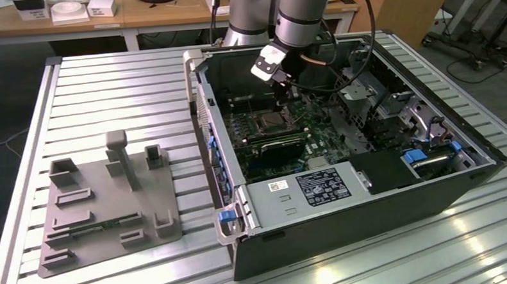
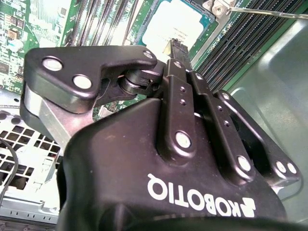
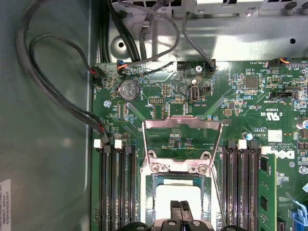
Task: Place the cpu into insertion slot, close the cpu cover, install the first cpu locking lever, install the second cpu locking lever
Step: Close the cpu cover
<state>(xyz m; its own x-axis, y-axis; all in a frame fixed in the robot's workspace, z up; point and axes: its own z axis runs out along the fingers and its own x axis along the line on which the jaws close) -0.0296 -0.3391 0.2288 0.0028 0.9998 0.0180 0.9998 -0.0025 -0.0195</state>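
Glossy black hand [image 2: 176, 45], probably painted metal; bare shiny metal cpu cover [image 3: 183, 124]; pale, matt-looking cpu [image 3: 166, 197].

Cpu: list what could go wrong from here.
1. The gripper sits shut right over the cpu in the slot. An off-centre push might shift the chip or strain the slot. I cannot tell if it lies fully flat.
2. The cover stands open. Closing it on a skewed chip could jam it.
3. A thin lever runs close beside the slot and might snag the gripper.
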